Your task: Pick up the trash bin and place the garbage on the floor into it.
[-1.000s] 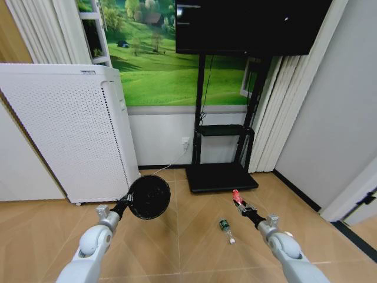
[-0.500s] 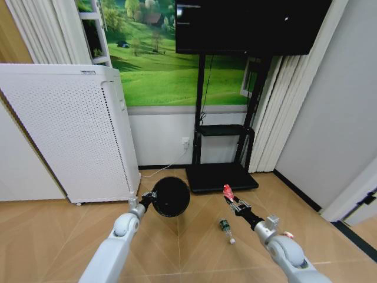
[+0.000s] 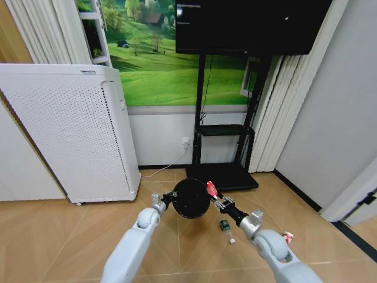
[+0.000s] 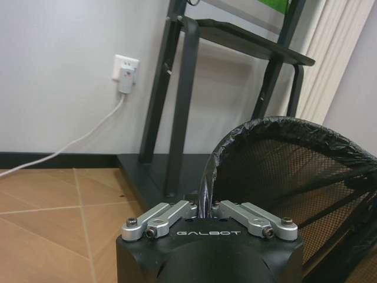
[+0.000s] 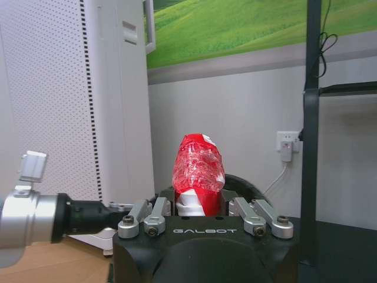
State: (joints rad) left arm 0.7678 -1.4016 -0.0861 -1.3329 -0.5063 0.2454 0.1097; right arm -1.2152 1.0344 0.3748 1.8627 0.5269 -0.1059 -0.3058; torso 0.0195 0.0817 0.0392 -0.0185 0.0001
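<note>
Head view has the left gripper (image 3: pixel 169 198), jaws clamped on the rim of the small black round mesh trash bin (image 3: pixel 191 198), holding it just left of the right gripper (image 3: pixel 215 200), whose jaws grip an upright crumpled red-and-white garbage piece (image 3: pixel 211 188) beside the bin's mouth, while the green bottle (image 3: pixel 225 227) lies on the wooden floor (image 3: pixel 53 236)

The trash bin (image 3: pixel 190 198) hangs left of the held red-and-white piece (image 3: pixel 211 188), bottle (image 3: pixel 225 227) on floor below
</note>
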